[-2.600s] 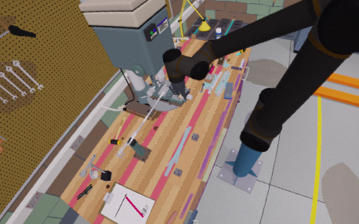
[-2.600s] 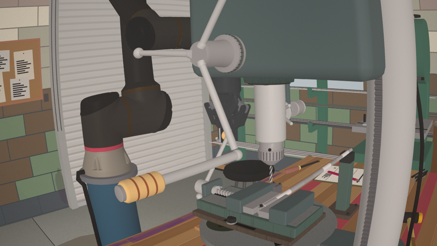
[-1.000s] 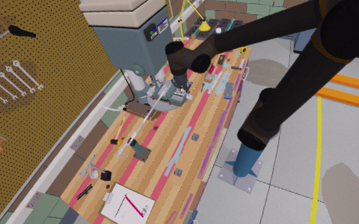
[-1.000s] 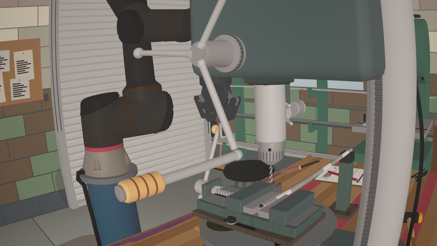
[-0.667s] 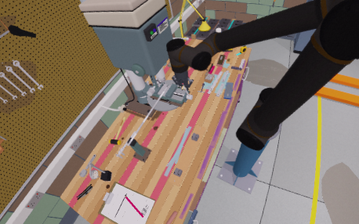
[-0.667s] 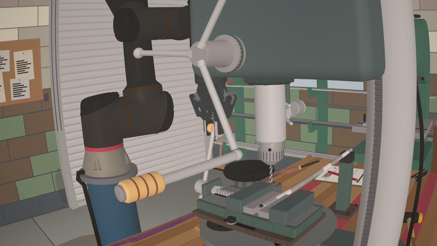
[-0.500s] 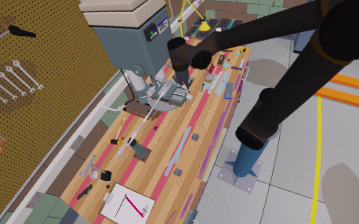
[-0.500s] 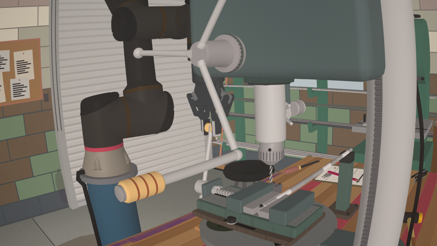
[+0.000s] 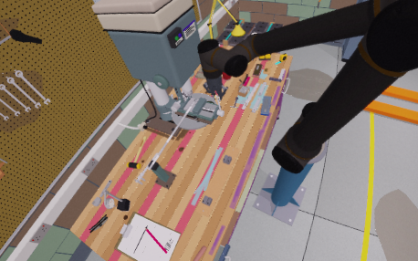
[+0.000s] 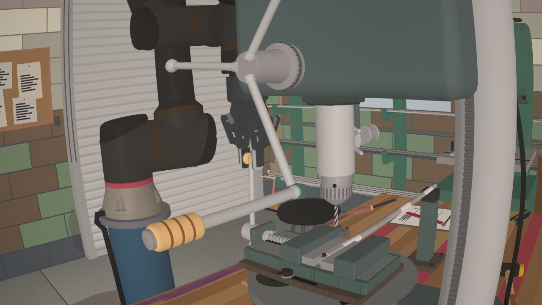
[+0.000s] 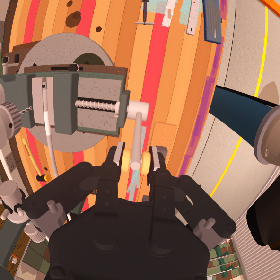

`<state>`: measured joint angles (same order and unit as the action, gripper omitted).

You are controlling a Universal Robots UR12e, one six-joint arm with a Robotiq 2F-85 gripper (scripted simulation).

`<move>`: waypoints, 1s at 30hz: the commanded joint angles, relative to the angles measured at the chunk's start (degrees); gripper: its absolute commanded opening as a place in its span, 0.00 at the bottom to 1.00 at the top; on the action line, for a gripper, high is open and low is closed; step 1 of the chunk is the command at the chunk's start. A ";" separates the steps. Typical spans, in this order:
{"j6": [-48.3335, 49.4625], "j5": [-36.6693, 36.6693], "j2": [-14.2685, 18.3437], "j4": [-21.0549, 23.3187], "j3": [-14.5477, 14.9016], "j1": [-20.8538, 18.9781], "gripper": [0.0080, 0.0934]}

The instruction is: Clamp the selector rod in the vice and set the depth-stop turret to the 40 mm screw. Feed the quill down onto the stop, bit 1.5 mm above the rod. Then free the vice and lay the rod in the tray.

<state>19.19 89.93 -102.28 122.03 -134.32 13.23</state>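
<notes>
The long pale selector rod (image 10: 383,222) lies between the jaws of the green vice (image 10: 322,258) on the drill table, its far end on a green stand (image 10: 428,227). The drill bit (image 10: 336,215) hangs just above the vice. The vice's crank handle (image 11: 136,138) stands up from the screw hub (image 11: 138,107), with a yellow knob (image 11: 135,162) at its top end. The quill feed lever with an orange grip (image 10: 176,231) points out toward the front. My gripper (image 11: 135,163) is above the vice's front end, closed on the crank's yellow knob.
The drill press head (image 9: 146,36) and its feed spokes (image 10: 246,64) stand close beside my wrist. Rulers and small tools (image 9: 260,96) lie on the bench past the vice. A mallet (image 9: 137,157) and a drawing sheet (image 9: 148,239) lie further along the bench.
</notes>
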 commanded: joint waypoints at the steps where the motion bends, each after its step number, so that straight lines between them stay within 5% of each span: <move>1: 0.20 0.07 -0.03 0.01 0.07 0.21 0.00; 30: 6.13 0.07 0.74 1.09 -0.25 6.15 0.00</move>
<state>25.34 89.95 -101.53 123.09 -134.63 19.38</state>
